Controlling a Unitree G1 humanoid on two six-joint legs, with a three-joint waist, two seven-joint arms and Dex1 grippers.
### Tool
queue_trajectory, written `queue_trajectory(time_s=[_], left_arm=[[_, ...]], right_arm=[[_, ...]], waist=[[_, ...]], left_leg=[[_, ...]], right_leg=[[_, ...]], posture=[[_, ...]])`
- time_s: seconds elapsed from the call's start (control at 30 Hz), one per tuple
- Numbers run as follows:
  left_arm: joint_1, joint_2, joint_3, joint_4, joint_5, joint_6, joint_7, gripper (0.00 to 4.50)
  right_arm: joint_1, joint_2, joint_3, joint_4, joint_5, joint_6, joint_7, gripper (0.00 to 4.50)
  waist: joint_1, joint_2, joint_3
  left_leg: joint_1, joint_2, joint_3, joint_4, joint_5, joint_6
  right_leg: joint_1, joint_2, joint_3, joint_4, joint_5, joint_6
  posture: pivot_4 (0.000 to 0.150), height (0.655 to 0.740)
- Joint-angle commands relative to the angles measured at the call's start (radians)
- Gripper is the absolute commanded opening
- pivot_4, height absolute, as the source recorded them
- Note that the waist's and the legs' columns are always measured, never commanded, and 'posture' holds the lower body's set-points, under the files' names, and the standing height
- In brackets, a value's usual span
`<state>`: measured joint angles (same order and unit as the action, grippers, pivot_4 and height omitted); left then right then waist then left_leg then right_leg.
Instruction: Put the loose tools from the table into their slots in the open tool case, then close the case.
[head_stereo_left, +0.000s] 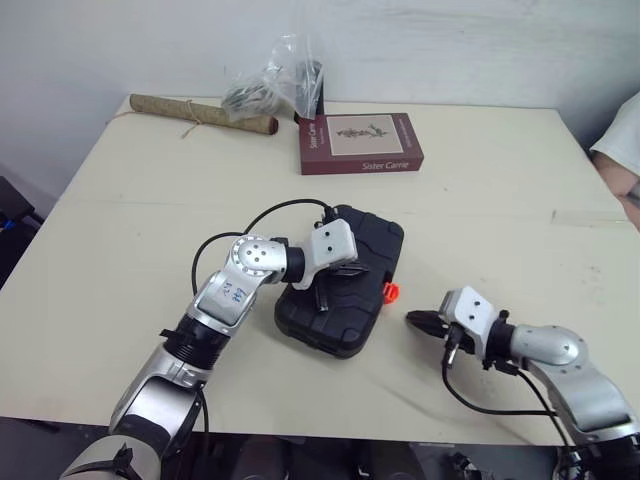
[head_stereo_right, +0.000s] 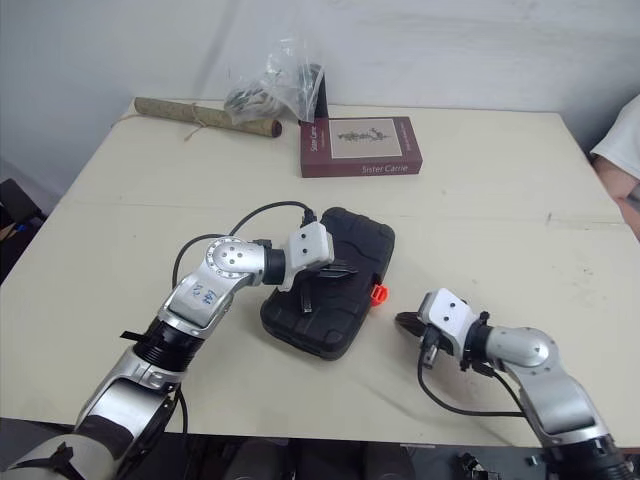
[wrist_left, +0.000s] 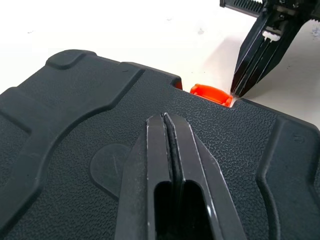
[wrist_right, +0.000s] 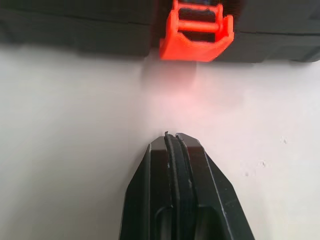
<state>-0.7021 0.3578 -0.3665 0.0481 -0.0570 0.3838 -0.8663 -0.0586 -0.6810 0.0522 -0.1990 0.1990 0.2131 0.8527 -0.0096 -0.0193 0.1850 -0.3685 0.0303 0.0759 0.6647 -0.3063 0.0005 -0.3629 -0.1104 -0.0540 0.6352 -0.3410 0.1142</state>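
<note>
The black tool case lies in the middle of the frame on the pale table, with its lid down. Its orange latch sticks out on the side facing the right of the frame. My left gripper is over the lid with its two fingers pressed together. I cannot tell whether the tips touch the plastic. My right gripper is low over the table at lower right, also pressed together and holding nothing. It points at the latch from just beside it, with bare table between. Along the top of the frame are a dark red book, a clear plastic bag and a brown roll at upper left.
</note>
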Motion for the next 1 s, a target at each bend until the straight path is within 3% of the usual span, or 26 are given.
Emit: queue_trajectory(time_s=[0.03, 0.2, 0.43, 0.8, 0.93, 1.0], left_arm=[[0.033, 0.024, -0.03, 0.046, 0.042, 0.047, -0.002, 0.0], [0.036, 0.034, -0.037, 0.056, 0.041, 0.049, -0.019, 0.0], [0.057, 0.034, -0.035, 0.072, 0.038, 0.05, -0.025, 0.0], [0.093, 0.028, -0.023, 0.095, 0.036, -0.004, -0.024, 0.0], [0.123, 0.02, 0.127, 0.053, -0.091, -0.131, -0.047, 0.0], [0.147, 0.046, 0.225, 0.01, -0.169, -0.161, -0.073, 0.5]], right_arm=[[-0.047, 0.047, 0.018, 0.045, -0.018, -0.045, -0.028, 0.02], [-0.148, 0.137, 0.008, 0.041, 0.084, 0.029, -0.006, 0.02], [-0.191, 0.124, -0.032, -0.117, 0.246, 0.23, 0.039, 0.02], [-0.217, 0.059, -0.018, -0.176, 0.256, 0.353, 0.034, 0.02], [-0.219, 0.006, -0.112, -0.175, 0.291, 0.346, 0.052, 0.02], [-0.205, -0.053, -0.167, -0.169, 0.297, 0.34, 0.083, 0.67]], waist=[[0.0, 0.0, 0.0], [-0.008, 0.0, -0.001], [-0.022, 0.0, -0.001], [-0.015, 0.001, -0.005], [-0.017, 0.001, -0.005], [-0.02, 0.003, -0.004]], left_leg=[[0.0, 0.0, 0.0, 0.0, 0.0, 0.0], [0.0, 0.001, -0.001, -0.001, -0.001, 0.0], [0.0, 0.002, -0.001, -0.001, -0.001, 0.0], [0.0, 0.002, -0.005, -0.001, -0.003, -0.001], [-0.001, 0.001, -0.006, -0.001, -0.003, 0.0], [-0.001, 0.002, -0.005, -0.001, -0.003, 0.0]], right_leg=[[0.001, 0.0, 0.0, -0.001, 0.0, 0.0], [0.001, -0.002, 0.0, -0.003, 0.0, 0.0], [0.001, -0.004, 0.0, -0.003, 0.0, 0.0], [0.005, -0.005, 0.002, -0.008, 0.0, -0.001], [0.005, -0.006, 0.003, -0.008, 0.0, -0.001], [0.004, -0.006, 0.003, -0.008, 0.0, -0.001]], posture=[[0.15, 0.74], [0.15, 0.74], [0.15, 0.74], [0.15, 0.74], [0.15, 0.74], [0.15, 0.74]])
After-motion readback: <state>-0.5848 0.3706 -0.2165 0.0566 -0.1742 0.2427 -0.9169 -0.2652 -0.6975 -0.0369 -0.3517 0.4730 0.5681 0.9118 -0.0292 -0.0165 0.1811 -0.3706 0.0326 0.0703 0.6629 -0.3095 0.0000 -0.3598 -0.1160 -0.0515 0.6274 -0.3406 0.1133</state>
